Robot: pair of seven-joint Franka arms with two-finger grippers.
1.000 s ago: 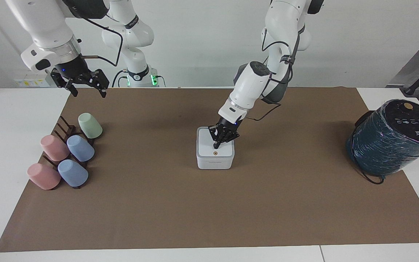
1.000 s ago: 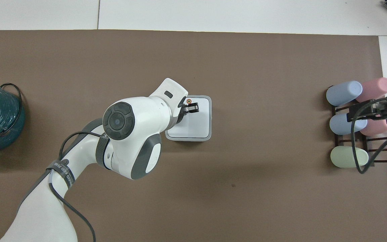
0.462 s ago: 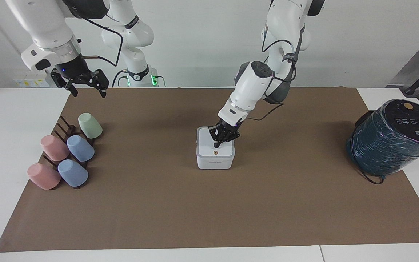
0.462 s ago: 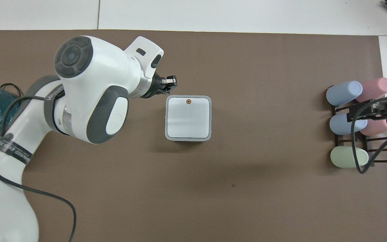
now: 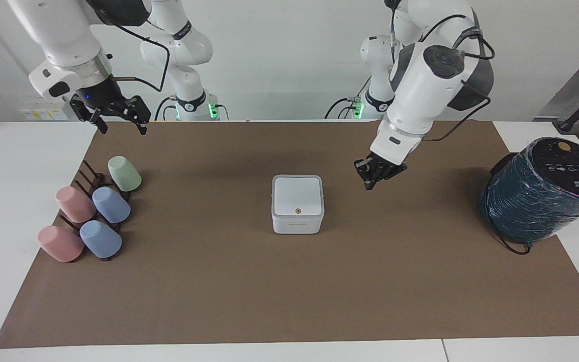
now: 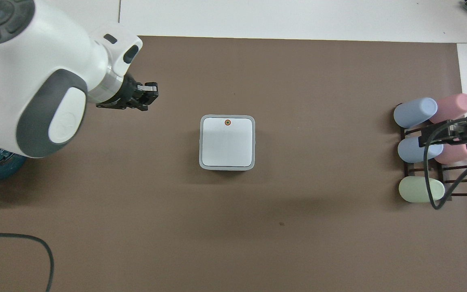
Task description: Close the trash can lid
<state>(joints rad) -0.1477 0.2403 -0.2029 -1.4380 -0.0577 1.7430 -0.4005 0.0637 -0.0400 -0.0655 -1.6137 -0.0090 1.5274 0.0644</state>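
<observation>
The small white square trash can (image 5: 297,224) stands in the middle of the brown mat. Its lid (image 5: 297,195) lies flat on top, with the orange dot (image 5: 297,211) at the edge farthest from the robots. The lid also shows flat in the overhead view (image 6: 227,142). My left gripper (image 5: 370,182) hangs in the air over bare mat, toward the left arm's end from the can, fingers together and holding nothing; it also shows in the overhead view (image 6: 151,90). My right gripper (image 5: 122,126) waits open above the mat's corner near the cup rack.
A dark rack (image 5: 91,181) with several pink, blue and green cups lies at the right arm's end of the mat. A large dark teal wrapped cylinder (image 5: 541,196) with a black top stands at the left arm's end, a cable beside it.
My left gripper has lifted off the lid and swung away toward the left arm's end of the table. The lid stays flat on the can. The right arm has not moved.
</observation>
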